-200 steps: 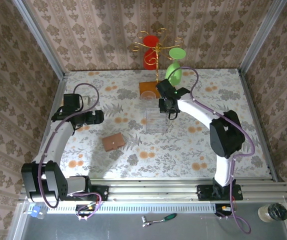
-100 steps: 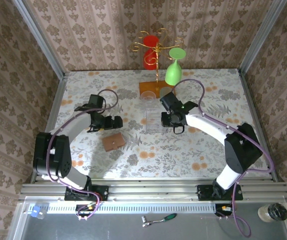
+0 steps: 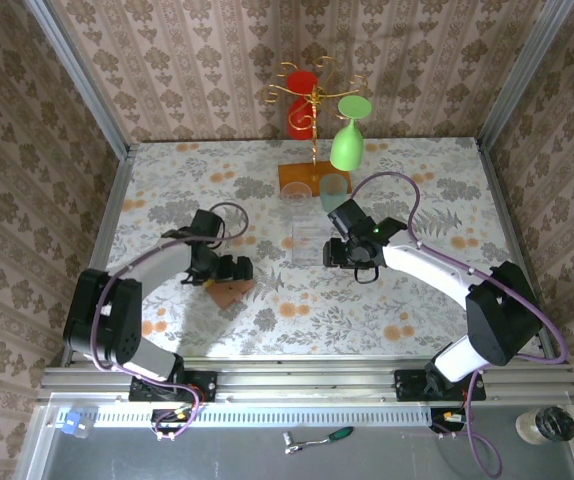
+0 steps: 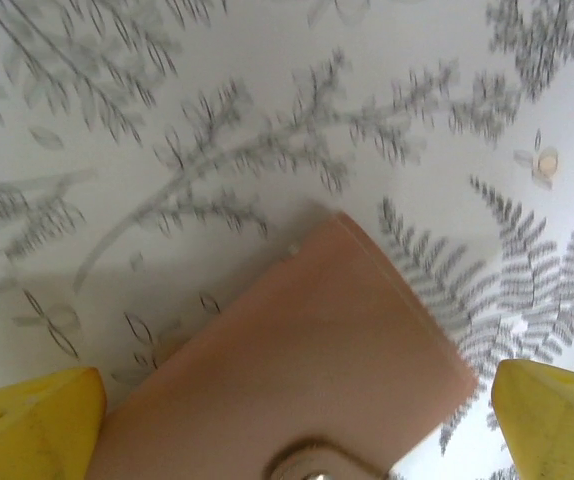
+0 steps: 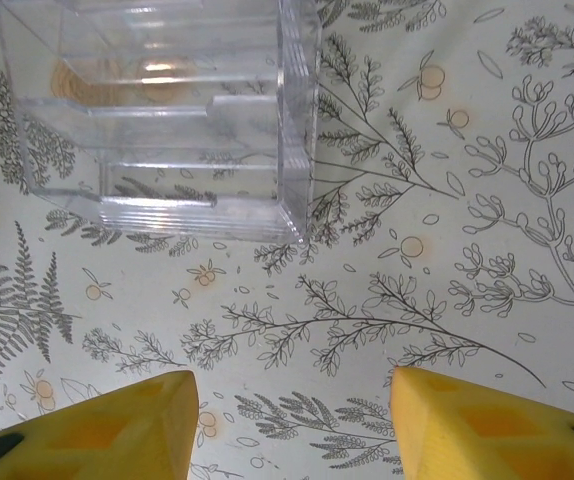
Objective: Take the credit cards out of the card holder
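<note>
Reaching in, the left gripper (image 4: 289,425) has come down over the brown card holder (image 4: 297,370), which lies shut to the left of the clear tray (image 3: 312,236). Its fingers stand wide apart, holding nothing. The right gripper (image 5: 292,425), just beside the tray, has opened up and is empty too. No cards are out yet.

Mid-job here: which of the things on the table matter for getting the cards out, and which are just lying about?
For the job:
- card holder, folded shut, with the left gripper over it, jaws open

Just lying about:
- clear tray
- rack at the back
- green glass and red glass on the rack
</note>
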`<action>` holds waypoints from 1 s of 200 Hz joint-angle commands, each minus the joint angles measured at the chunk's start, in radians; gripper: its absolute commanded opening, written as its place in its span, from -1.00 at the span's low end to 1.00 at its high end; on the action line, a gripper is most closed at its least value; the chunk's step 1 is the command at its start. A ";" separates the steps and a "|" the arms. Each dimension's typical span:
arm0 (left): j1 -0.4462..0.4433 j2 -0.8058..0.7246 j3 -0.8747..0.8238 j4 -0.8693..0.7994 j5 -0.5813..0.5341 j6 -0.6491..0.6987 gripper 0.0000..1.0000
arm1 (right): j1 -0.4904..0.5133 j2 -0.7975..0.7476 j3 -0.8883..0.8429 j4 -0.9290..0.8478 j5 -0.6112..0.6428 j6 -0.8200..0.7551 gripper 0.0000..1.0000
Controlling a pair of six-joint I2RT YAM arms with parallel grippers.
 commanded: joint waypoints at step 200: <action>-0.332 0.137 0.151 -0.216 -0.314 -0.237 1.00 | 0.046 0.004 0.016 -0.012 -0.008 0.019 0.15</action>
